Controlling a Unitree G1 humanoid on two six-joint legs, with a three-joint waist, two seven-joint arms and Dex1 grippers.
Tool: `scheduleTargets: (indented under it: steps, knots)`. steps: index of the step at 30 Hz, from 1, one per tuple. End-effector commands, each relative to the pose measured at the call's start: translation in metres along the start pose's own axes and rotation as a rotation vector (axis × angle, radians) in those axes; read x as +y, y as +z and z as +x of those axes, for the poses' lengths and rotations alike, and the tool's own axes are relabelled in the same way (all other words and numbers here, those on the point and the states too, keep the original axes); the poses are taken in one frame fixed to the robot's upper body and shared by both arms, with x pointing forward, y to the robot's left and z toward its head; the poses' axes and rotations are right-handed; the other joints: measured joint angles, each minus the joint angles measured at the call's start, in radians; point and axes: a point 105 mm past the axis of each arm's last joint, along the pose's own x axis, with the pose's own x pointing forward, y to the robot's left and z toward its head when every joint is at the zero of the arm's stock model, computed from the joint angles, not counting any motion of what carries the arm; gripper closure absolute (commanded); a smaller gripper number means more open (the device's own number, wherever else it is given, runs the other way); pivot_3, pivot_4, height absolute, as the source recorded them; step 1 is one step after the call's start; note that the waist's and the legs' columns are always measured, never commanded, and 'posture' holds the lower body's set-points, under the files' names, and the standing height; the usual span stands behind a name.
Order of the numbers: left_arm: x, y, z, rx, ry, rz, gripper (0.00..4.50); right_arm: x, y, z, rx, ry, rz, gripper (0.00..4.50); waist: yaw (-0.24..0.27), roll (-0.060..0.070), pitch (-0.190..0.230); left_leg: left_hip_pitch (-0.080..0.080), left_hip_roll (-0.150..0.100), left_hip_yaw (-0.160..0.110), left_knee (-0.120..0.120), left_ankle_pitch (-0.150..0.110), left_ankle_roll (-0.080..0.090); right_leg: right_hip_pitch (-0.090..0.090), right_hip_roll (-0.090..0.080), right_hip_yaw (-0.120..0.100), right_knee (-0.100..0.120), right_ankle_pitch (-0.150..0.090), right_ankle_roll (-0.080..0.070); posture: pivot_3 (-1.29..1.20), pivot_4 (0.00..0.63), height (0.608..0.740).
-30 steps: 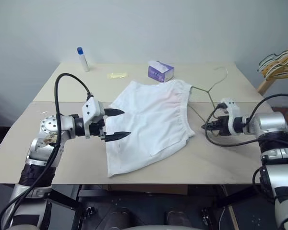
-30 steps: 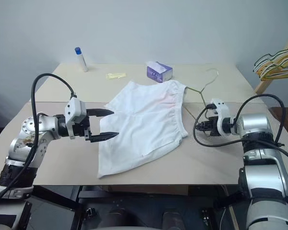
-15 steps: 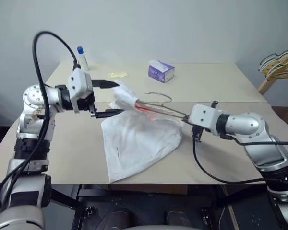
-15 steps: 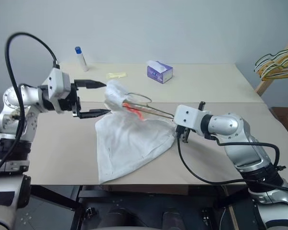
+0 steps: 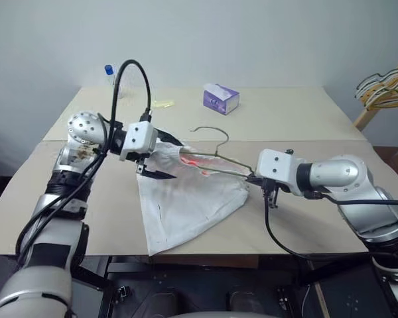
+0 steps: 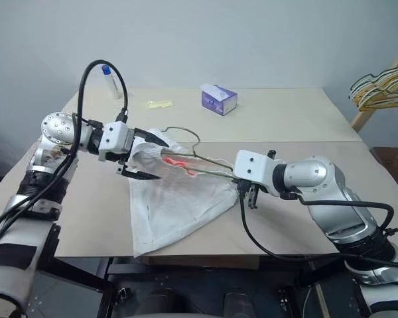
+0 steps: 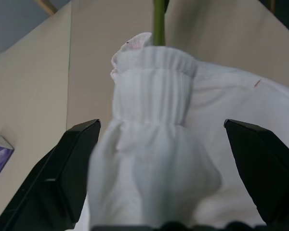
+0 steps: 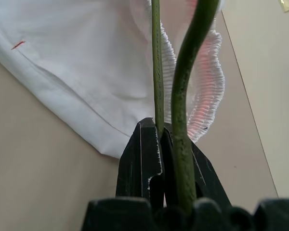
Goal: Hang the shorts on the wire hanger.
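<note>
The white shorts (image 5: 186, 202) hang by their bunched waistband (image 7: 154, 91) from the wire hanger (image 5: 215, 158), their legs draped down onto the table (image 5: 305, 122). The hanger is tilted just above the table, its hook (image 5: 212, 132) pointing up. My right gripper (image 5: 253, 178) is shut on the hanger's right corner, and the right wrist view shows two wires (image 8: 155, 57) running out of its closed fingers (image 8: 144, 144). My left gripper (image 5: 160, 159) is open at the hanger's left end. Its fingers (image 7: 74, 163) straddle the gathered waistband without closing on it.
A purple tissue box (image 5: 221, 99), a small yellow scrap (image 5: 162, 103) and a blue-capped bottle (image 5: 110, 73) stand at the back of the table. A bunch of striped hangers (image 5: 388, 89) hangs off the table's right side.
The shorts lay flat with the hanger beside them. My right gripper has since swung left and up, lifting the hanger with the waistband on it. My left gripper rose and now straddles the waistband.
</note>
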Motion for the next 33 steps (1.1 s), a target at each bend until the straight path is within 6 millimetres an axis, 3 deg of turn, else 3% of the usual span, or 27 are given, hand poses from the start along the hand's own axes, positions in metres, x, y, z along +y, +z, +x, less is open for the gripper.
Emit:
scheduleTargets:
  steps: [1,2,4,16,21,25,33]
  knots:
    - [0.004,0.003,0.004,0.015,-0.043,0.043,0.03,-0.004,0.013,-0.009,-0.016,-0.008,-0.050,4.50,-0.001,0.000,0.000,0.000,0.000,0.000,0.000,0.000,0.000,0.000,0.000,0.000,0.000,0.000,0.000,-0.09,0.000,0.740]
    - [0.000,0.001,0.006,0.022,-0.075,0.041,0.03,-0.004,0.013,-0.010,-0.014,-0.004,-0.047,4.50,-0.003,0.000,0.000,0.000,0.000,0.000,0.000,0.000,0.000,0.000,0.000,0.000,0.000,0.000,0.000,-0.09,0.000,0.740]
    - [-0.007,-0.003,0.008,0.034,-0.122,0.048,0.62,-0.006,0.014,-0.012,-0.014,-0.001,-0.044,4.50,-0.012,0.000,0.000,0.000,0.000,0.000,0.000,0.000,0.000,0.000,0.000,0.000,0.000,0.000,0.000,-0.10,0.000,0.740]
    - [-0.005,-0.005,0.007,0.009,-0.102,0.008,4.49,-0.012,0.018,-0.015,-0.033,-0.014,0.000,4.50,-0.038,0.000,0.000,0.000,0.001,-0.002,0.000,0.000,0.000,-0.001,0.000,0.000,0.001,0.000,0.000,-0.11,0.000,0.740]
    - [0.000,-0.002,0.006,-0.020,-0.077,-0.024,4.49,-0.010,0.021,-0.016,-0.055,-0.006,0.000,4.50,-0.043,0.000,0.000,0.000,0.001,-0.002,0.000,0.000,0.000,-0.001,0.000,0.000,0.001,0.000,0.000,-0.11,0.000,0.740]
    - [0.003,0.000,0.004,-0.040,-0.038,-0.034,4.50,-0.011,0.012,-0.018,-0.023,-0.033,-0.007,3.45,-0.047,0.000,0.000,-0.001,0.001,-0.002,0.000,0.000,0.000,-0.001,0.000,0.000,0.001,0.000,0.000,-0.11,0.000,0.740]
    - [-0.001,-0.011,-0.016,-0.040,0.051,-0.159,4.50,-0.021,-0.028,-0.045,0.012,-0.204,0.227,0.61,-0.045,0.000,0.000,-0.001,0.001,-0.002,0.000,0.000,0.000,-0.001,0.000,0.001,0.002,0.000,0.000,-0.10,0.000,0.740]
